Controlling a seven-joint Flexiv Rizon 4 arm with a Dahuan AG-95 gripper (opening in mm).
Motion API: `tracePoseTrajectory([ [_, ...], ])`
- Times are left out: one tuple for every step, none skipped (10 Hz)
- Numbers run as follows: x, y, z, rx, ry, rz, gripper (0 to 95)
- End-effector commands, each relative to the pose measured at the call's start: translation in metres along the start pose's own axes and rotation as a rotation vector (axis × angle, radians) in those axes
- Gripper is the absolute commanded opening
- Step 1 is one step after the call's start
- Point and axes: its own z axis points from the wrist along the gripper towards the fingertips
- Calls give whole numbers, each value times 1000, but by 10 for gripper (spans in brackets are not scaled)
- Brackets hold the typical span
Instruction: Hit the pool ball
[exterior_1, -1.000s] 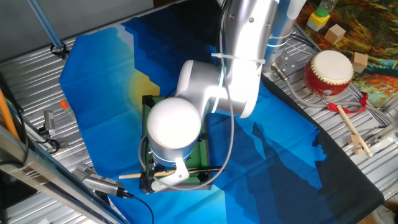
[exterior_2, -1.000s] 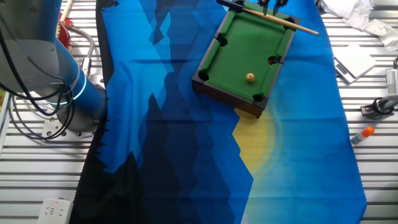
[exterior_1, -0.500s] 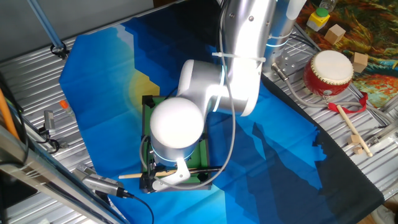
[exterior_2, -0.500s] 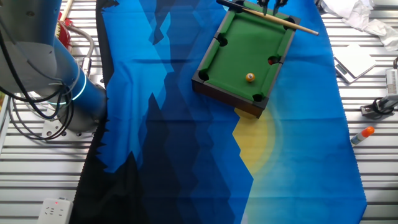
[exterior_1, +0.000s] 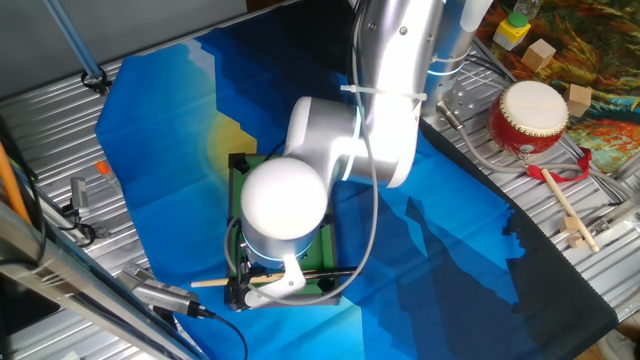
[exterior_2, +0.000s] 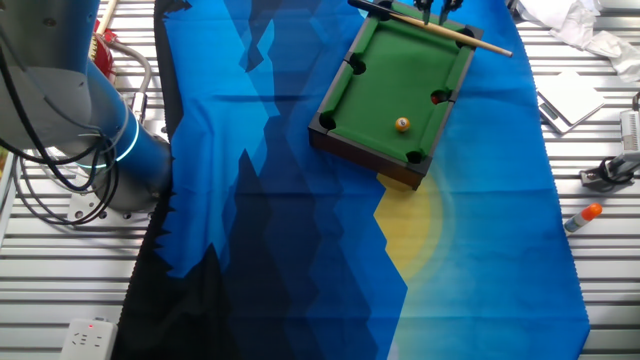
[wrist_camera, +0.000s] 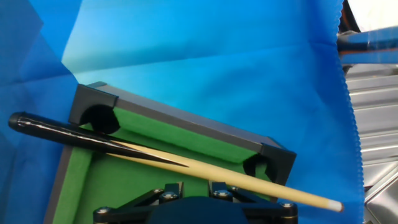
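Your pool ball (exterior_2: 402, 124) sits alone on the green felt of the toy pool table (exterior_2: 372, 76), toward the near long rail in the other fixed view, between the side pocket and the corner pocket at that end. It lies well apart from the cue (exterior_2: 440, 27), which lies across the far short end of the table, resting along the rail with its pale tip past the corner.

The gripper (exterior_2: 432, 12) hangs directly over that cue. In the hand view you see the cue (wrist_camera: 180, 165) crossing just in front of the finger bases, but the fingertips themselves are hidden, so you cannot tell whether they are pinching the stick or merely straddling it.

Watch for these risks. The cue lies crosswise to the table, not aimed at the ball, so a push from here would likely sweep it sideways and miss. If the grip is loose, the thin stick may pivot or slip. A low swing could catch the raised rail and shove the light table on the blue cloth (exterior_2: 280, 200).
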Motion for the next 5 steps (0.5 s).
tracePoseTrajectory([
  [0, 0, 0, 1, 0, 1, 190],
  [22, 30, 1, 65, -69, 182, 190],
  [24, 32, -1, 46, -71, 332, 0],
  [25, 33, -2, 12, -71, 460, 0],
  [25, 34, -2, -33, -78, 596, 0],
])
